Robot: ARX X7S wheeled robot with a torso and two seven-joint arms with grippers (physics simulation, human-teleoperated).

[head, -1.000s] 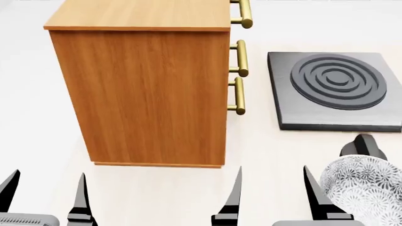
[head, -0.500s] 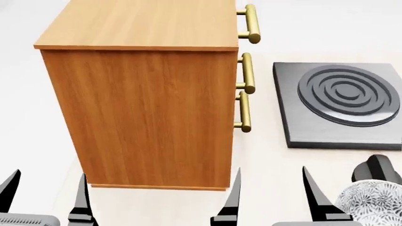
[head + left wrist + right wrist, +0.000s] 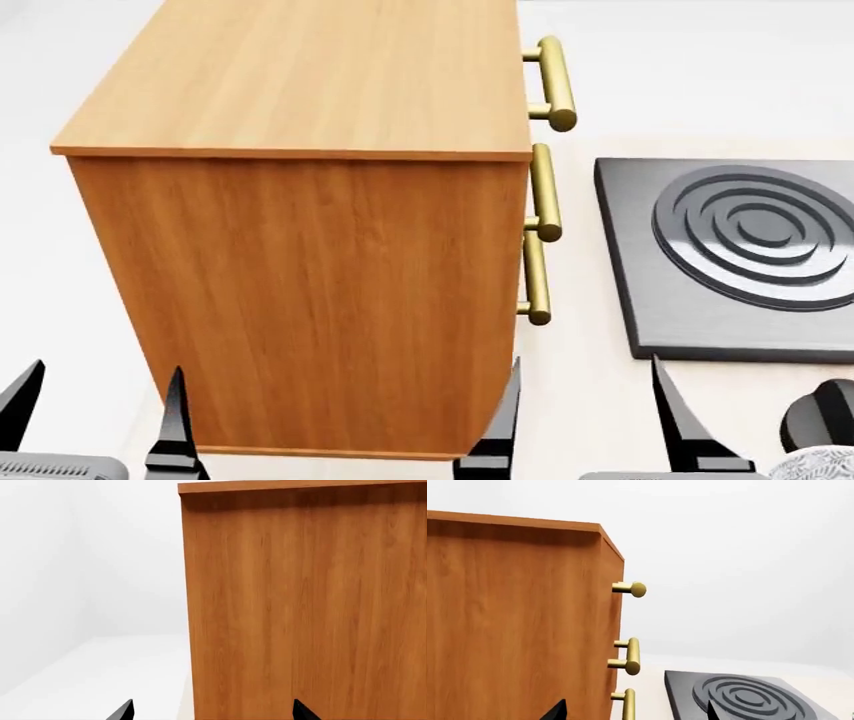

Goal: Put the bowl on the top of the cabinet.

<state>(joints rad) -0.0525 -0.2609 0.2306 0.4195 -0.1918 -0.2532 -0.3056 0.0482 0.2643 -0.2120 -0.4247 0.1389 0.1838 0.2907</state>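
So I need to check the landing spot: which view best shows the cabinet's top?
The head view: the cabinet's flat top is in plain sight there. The left wrist view shows only its front edge above a side panel; the right wrist likewise.

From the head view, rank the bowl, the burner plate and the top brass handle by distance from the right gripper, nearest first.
Measured from the right gripper, which is open and empty:
1. Bowl: only a sliver shows, at the bottom right corner, just right of the gripper.
2. Burner plate: ahead and to the right.
3. Top handle: farthest, high on the cabinet front.
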